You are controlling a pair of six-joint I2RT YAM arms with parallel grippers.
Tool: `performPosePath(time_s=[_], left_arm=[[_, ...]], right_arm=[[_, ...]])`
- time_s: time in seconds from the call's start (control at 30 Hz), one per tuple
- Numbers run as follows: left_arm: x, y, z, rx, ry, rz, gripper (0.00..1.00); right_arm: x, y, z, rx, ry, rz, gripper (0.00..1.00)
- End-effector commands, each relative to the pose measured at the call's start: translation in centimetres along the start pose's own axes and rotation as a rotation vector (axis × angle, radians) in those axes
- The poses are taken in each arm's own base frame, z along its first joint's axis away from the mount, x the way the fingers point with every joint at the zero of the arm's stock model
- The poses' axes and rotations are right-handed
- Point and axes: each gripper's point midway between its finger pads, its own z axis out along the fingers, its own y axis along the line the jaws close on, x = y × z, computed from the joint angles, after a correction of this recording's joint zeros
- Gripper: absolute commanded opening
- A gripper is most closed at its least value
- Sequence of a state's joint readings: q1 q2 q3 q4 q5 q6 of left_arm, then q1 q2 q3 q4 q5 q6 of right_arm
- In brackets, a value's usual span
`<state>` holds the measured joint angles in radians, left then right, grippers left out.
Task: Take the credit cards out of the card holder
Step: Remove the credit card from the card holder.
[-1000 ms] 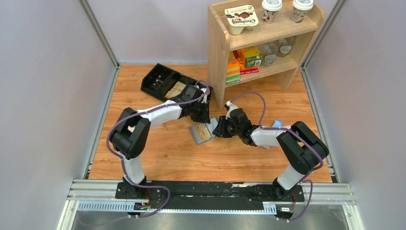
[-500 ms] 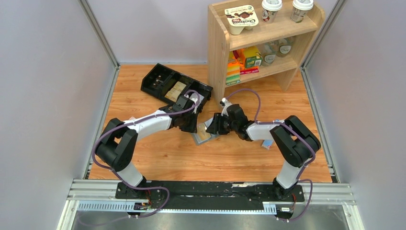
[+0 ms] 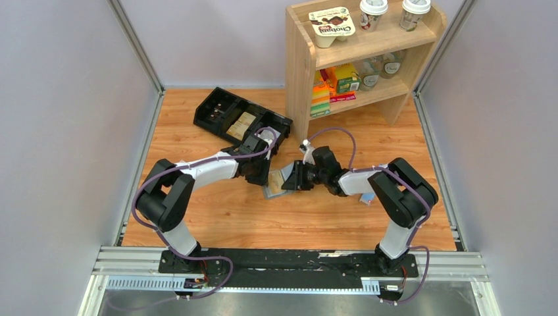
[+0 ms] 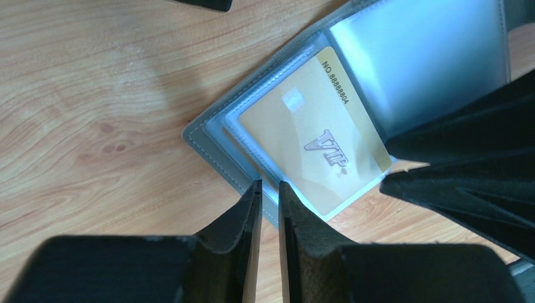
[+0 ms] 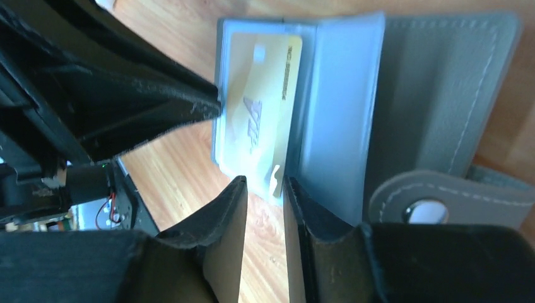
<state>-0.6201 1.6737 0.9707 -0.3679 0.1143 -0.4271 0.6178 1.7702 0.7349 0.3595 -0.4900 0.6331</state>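
Open card holder [image 4: 214, 151] lies between two arms.
The left gripper [image 4: 266, 184], jaws nearly together, seems to pin its edge; the right gripper [image 5: 264, 180] has jaws straddling the credit card [image 5: 258, 113]. Whether either is gripping, we cannot tell.

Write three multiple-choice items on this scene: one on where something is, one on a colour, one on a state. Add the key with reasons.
1. Where is the black tray relative to the wooden shelf?
A. on top of it
B. on the table, to its left
C. underneath it

2. What colour is the card in the card holder?
A. yellow
B. red
C. green

3. What state is the card holder in?
A. folded shut
B. open, with the card inside a clear sleeve
C. open and empty

Key:
1 B: the top view shows the tray lying on the wood to the left of the shelf.
2 A: both wrist views show a yellow face marked VIP.
3 B: the flaps are spread and the card sits behind clear plastic.
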Motion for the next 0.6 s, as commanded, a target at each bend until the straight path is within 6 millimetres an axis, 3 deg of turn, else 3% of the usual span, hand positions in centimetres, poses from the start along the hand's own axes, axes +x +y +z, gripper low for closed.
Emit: performPosePath(time_s=[0.0, 0.17, 0.4, 0.57], left_arm=[[-0.2, 0.5, 0.0, -0.02, -0.005, 0.03, 0.23], [-0.3, 0.7, -0.1, -0.029, -0.007, 0.022, 0.22], [-1.0, 0.6, -0.5, -0.037, -0.031, 0.021, 0.22], [-1.4, 0.4, -0.4, -0.034, -0.038, 0.014, 0.22]], right_arm=[[0.1, 2.9, -1.3, -0.117, -0.012, 0.006, 0.3], [-1.5, 2.1, -1.2, -0.046, -0.066, 0.022, 0.3], [-4.1, 1.2, -1.0, 0.06, -0.116, -0.021, 0.39], [-4.8, 0.6, 0.0, 0.092, -0.103, -0.036, 0.4]])
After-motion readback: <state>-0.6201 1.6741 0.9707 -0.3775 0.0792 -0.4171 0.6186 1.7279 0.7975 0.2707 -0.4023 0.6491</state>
